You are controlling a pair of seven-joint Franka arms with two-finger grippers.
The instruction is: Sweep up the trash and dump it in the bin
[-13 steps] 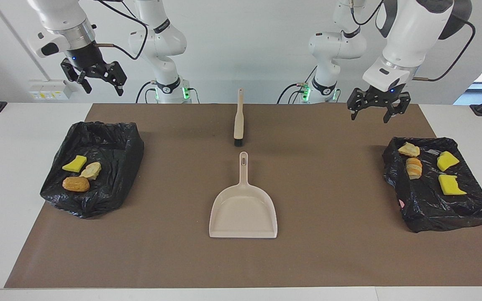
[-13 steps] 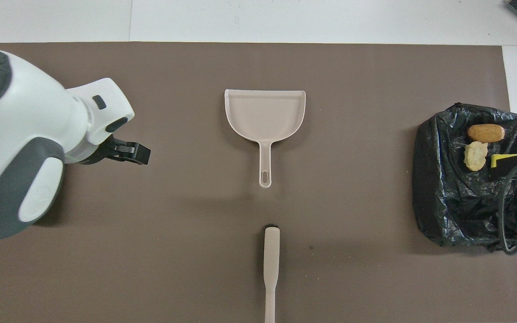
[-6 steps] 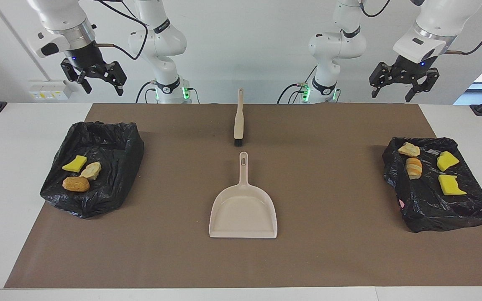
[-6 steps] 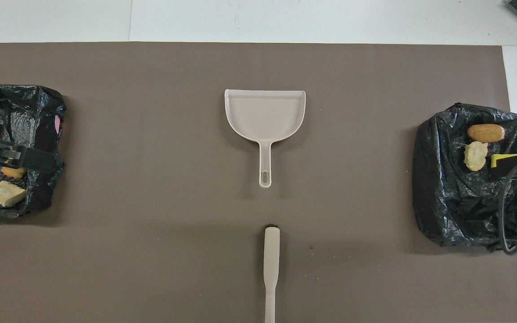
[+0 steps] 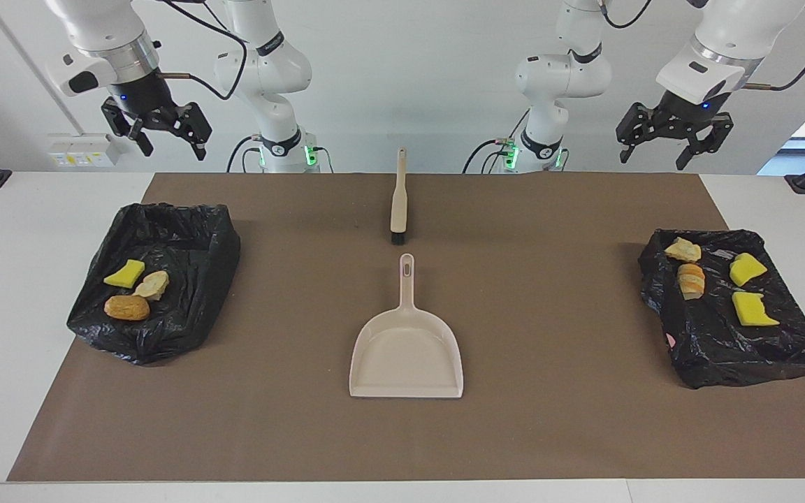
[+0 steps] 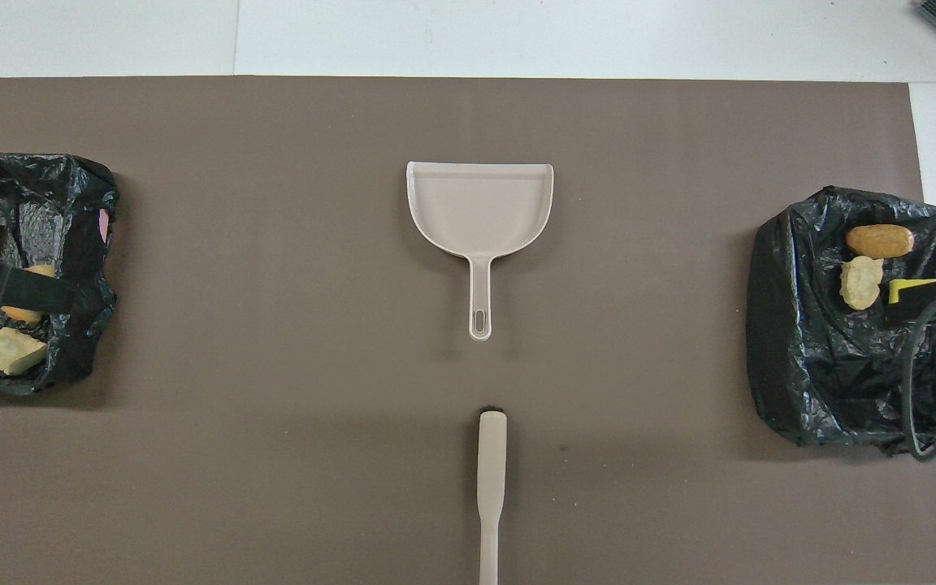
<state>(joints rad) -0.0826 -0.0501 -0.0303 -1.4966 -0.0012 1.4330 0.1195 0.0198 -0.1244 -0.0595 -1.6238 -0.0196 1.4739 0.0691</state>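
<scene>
Trash all binned: three scraps (image 5: 131, 286) in bin (image 5: 186, 307) at right arm's end, four (image 5: 720, 283) in second bin (image 5: 724, 349). Left gripper (image 5: 675, 136) and right gripper (image 5: 158, 129) raised, spread wide, empty. Dustpan (image 5: 407, 349), brush (image 5: 397, 202) idle mid-mat. You likely just park arms.

The white table (image 5: 39, 209) carries a brown mat (image 5: 549, 419) bearing dustpan (image 5: 407, 356), brush (image 5: 398, 202) and two black-lined bins (image 5: 186, 279).
</scene>
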